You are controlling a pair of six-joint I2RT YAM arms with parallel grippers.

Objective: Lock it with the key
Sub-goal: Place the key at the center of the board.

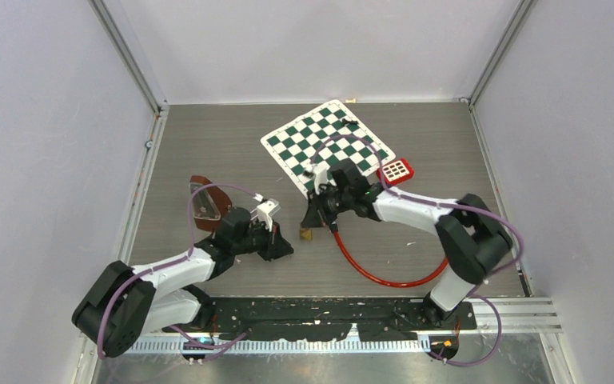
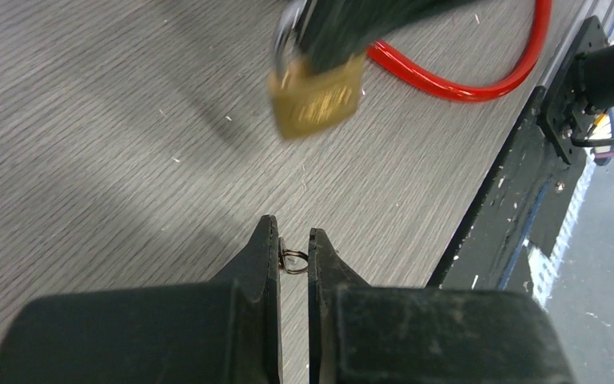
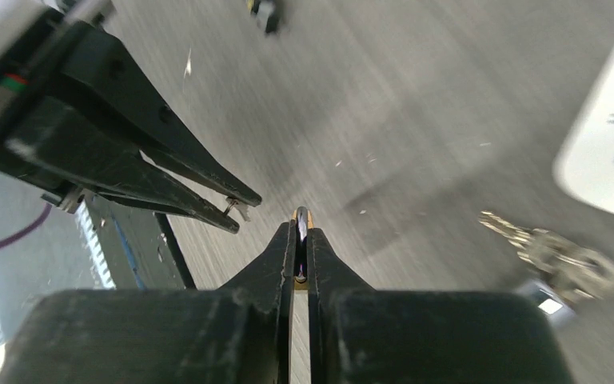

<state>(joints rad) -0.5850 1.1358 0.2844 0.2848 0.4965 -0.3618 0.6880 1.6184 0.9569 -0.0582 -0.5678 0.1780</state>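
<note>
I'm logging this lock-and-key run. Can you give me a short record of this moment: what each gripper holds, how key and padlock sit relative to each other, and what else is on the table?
left gripper: shut on a small key
right gripper: shut on the brass padlock
key and padlock: apart, facing each other, key not inserted
task state: locking looks done
also on table: red cable, checkerboard, small red block, brown object
</note>
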